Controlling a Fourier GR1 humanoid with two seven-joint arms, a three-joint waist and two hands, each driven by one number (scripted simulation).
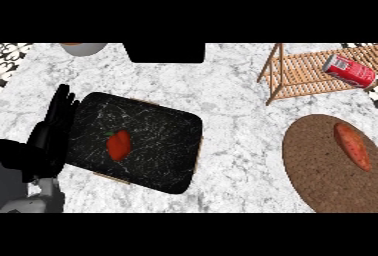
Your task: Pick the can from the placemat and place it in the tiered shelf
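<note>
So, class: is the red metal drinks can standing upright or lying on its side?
On its side: the red metal drinks can lies tilted across the slatted wooden tiered shelf, its silver end showing.

The worktop (221,90) looks like polished white marble with grey veining. The tiered shelf (295,75) is pale slatted wood, matt. The can (348,70) lying on it is smooth red metal with a slight sheen. A dark board (159,135) resembles black marble with white streaks. The round placemat (321,165) has a rough, brown, cork-like grain. The left hand (55,125) is matt black.
</note>
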